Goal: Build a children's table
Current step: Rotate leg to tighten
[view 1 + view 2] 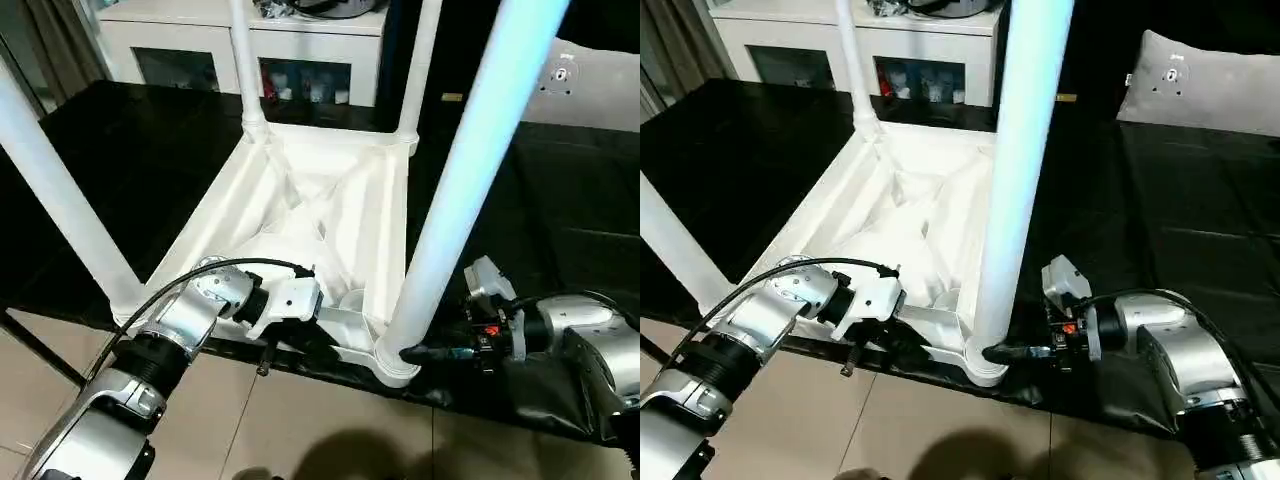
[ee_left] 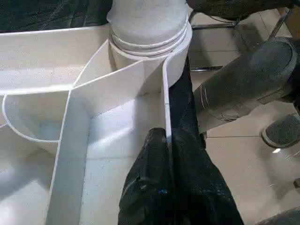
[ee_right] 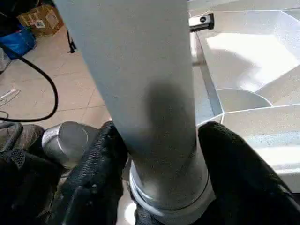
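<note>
**Kid:** Table [image 1: 330,215] first! Where is it?

**Helper:** Upside down on the black cloth [image 1: 560,190], with the near edge right at the cloth's edge. Legs stick up from its corners.

**Kid:** What are the claws doing?

**Helper:** Nearest us, the left claw [image 2: 169,154] is pinched together on the thin near wall of the table. The right claw [image 3: 157,154] has a finger on each side of the near leg [image 1: 455,200], low down by its socket. Whether it squeezes yet, I cannot tell.

**Kid:** Is the table heavy?

**Helper:** It looks like hollow plastic, so probably light and stiff, but smooth and slippery. The round leg could slide in a grip. Low by the socket is the best place to hold.

**Kid:** And far back?

**Helper:** Two more legs, then a white cabinet [image 1: 180,45].
</note>
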You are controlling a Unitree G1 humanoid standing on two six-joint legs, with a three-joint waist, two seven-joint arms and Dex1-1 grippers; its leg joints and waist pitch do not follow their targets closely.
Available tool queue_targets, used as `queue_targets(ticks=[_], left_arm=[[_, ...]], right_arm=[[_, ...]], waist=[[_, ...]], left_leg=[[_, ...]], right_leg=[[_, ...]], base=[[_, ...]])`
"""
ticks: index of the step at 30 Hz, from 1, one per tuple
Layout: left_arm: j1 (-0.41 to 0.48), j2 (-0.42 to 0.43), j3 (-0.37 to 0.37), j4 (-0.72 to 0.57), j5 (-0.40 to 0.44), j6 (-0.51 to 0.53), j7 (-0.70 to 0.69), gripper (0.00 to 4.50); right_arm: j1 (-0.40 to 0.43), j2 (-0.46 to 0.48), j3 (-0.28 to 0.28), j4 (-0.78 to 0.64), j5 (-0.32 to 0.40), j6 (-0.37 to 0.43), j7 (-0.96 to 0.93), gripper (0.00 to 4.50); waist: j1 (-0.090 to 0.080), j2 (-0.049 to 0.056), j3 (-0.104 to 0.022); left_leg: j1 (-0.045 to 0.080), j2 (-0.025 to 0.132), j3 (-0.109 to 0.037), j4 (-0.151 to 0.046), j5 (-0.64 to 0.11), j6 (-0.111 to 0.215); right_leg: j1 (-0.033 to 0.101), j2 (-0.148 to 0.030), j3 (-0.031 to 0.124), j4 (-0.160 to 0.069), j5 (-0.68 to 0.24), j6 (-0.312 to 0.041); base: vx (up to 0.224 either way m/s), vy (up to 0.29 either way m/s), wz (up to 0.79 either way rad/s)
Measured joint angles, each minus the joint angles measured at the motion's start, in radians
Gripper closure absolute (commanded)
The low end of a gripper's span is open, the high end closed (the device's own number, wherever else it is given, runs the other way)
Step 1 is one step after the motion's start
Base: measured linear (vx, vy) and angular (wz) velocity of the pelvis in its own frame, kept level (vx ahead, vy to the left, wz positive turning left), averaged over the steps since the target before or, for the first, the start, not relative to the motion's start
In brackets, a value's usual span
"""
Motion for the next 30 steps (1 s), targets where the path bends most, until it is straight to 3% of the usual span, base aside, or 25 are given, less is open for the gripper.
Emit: queue_targets(ticks=[2, 10, 13, 15, 20, 22, 24, 26, 27, 30], left_arm=[[0.000, 0.000, 0.000, 0.000, 0.000, 0.000, 0.000, 4.50], [0.010, -0.007, 0.006, -0.012, -0.005, 0.011, 0.010, 4.50], [0.014, -0.028, 0.025, -0.017, 0.006, 0.075, 0.077, 4.50], [0.013, -0.049, 0.048, -0.011, 0.022, 0.130, 0.155, 4.50], [0.001, -0.115, 0.077, 0.012, 0.046, 0.203, 0.312, 4.50], [-0.004, -0.138, 0.090, 0.026, 0.049, 0.222, 0.367, 4.50], [-0.024, -0.173, 0.102, 0.061, 0.060, 0.245, 0.446, 4.50], [-0.046, -0.215, 0.113, 0.088, 0.071, 0.271, 0.528, 4.50], [-0.052, -0.229, 0.117, 0.097, 0.074, 0.278, 0.553, 4.50], [-0.081, -0.303, 0.139, 0.132, 0.088, 0.316, 0.685, 4.50]], right_arm=[[0.000, 0.000, 0.000, 0.000, 0.003, 0.012, 0.001, 2.40], [0.036, 0.007, -0.018, -0.040, 0.033, 0.060, -0.033, 2.55], [0.096, 0.051, -0.066, -0.104, 0.038, 0.103, -0.150, 2.55], [0.111, 0.104, -0.097, -0.140, 0.010, 0.136, -0.285, 2.55], [0.088, 0.217, -0.145, -0.148, -0.053, 0.183, -0.546, 2.57], [0.072, 0.260, -0.156, -0.148, -0.077, 0.203, -0.630, 2.58], [0.051, 0.339, -0.177, -0.137, -0.110, 0.222, -0.759, 2.59], [0.017, 0.402, -0.190, -0.125, -0.145, 0.234, -0.888, 2.59], [0.010, 0.424, -0.200, -0.121, -0.150, 0.239, -0.927, 2.59], [-0.039, 0.532, -0.235, -0.076, -0.192, 0.208, -1.123, 2.25]], waist=[[0.001, -0.002, 0.000], [0.006, -0.002, -0.001], [0.008, -0.002, -0.001], [-0.005, -0.002, -0.001], [-0.071, -0.003, -0.001], [-0.088, 0.001, -0.001], [-0.108, 0.005, 0.001], [-0.132, 0.018, 0.007], [-0.136, 0.021, 0.008], [-0.162, 0.022, 0.010]], left_leg=[[0.001, 0.000, 0.000, 0.000, 0.000, 0.000], [0.001, 0.000, 0.000, 0.000, 0.000, -0.001], [0.004, 0.000, 0.000, -0.001, -0.001, -0.005], [0.005, 0.000, 0.002, -0.001, 0.000, -0.007], [0.008, 0.000, -0.001, 0.000, 0.000, -0.007], [0.006, 0.002, -0.005, 0.000, 0.000, -0.007], [0.006, 0.007, -0.011, -0.001, 0.000, -0.007], [0.004, 0.011, -0.017, 0.001, 0.000, -0.007], [0.004, 0.013, -0.018, 0.001, 0.000, -0.007], [0.005, 0.010, -0.018, 0.001, 0.000, -0.007]], right_leg=[[0.000, 0.000, 0.000, 0.000, 0.000, 0.000], [0.000, 0.000, 0.000, 0.000, 0.000, 0.000], [0.002, 0.000, 0.001, 0.000, 0.000, 0.000], [0.006, 0.000, 0.001, 0.000, 0.000, 0.000], [0.008, 0.000, -0.007, -0.009, 0.000, 0.001], [0.010, 0.000, -0.017, -0.020, 0.000, 0.001], [0.022, 0.001, -0.032, -0.037, 0.000, 0.001], [0.031, -0.001, -0.048, -0.052, 0.000, 0.001], [0.036, -0.001, -0.053, -0.057, -0.001, 0.001], [0.036, -0.003, -0.051, -0.054, -0.002, 0.003]], base=[[0.000, 0.000, 0.00], [0.000, 0.000, 0.00], [0.000, 0.000, 0.00], [0.000, 0.000, 0.00], [0.000, 0.000, 0.00], [0.000, 0.000, 0.00], [0.000, 0.000, 0.00], [0.000, 0.000, 0.00], [0.000, 0.000, 0.00], [0.000, 0.000, 0.00]])
